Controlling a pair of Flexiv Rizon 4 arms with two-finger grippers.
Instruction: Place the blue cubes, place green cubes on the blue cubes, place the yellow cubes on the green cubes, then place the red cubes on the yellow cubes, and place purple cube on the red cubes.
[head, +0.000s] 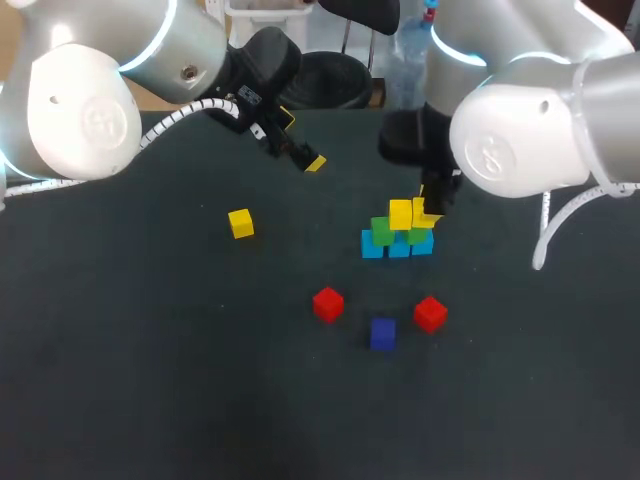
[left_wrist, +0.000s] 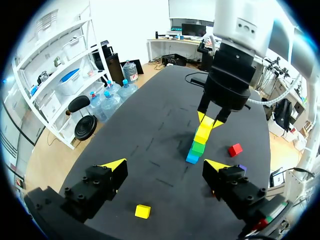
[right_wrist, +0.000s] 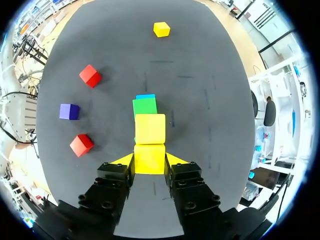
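Observation:
Light blue cubes (head: 398, 246) stand in a row with green cubes (head: 382, 232) on them. One yellow cube (head: 400, 213) rests on the green layer. My right gripper (head: 428, 212) is shut on a second yellow cube (right_wrist: 149, 159), held right beside the placed yellow cube (right_wrist: 150, 128), above the green cube (right_wrist: 145, 106). A third yellow cube (head: 240, 223) lies alone to the left. Two red cubes (head: 328, 304) (head: 430, 313) and a purple cube (head: 382, 333) sit in front of the stack. My left gripper (head: 300, 140) hangs open and empty at the back left, above the table.
The dark table (head: 150, 380) has wide bare room at the front and on the left. From the left wrist view the stack (left_wrist: 199, 142) lies ahead of the fingers, with the loose yellow cube (left_wrist: 142, 211) under the gripper.

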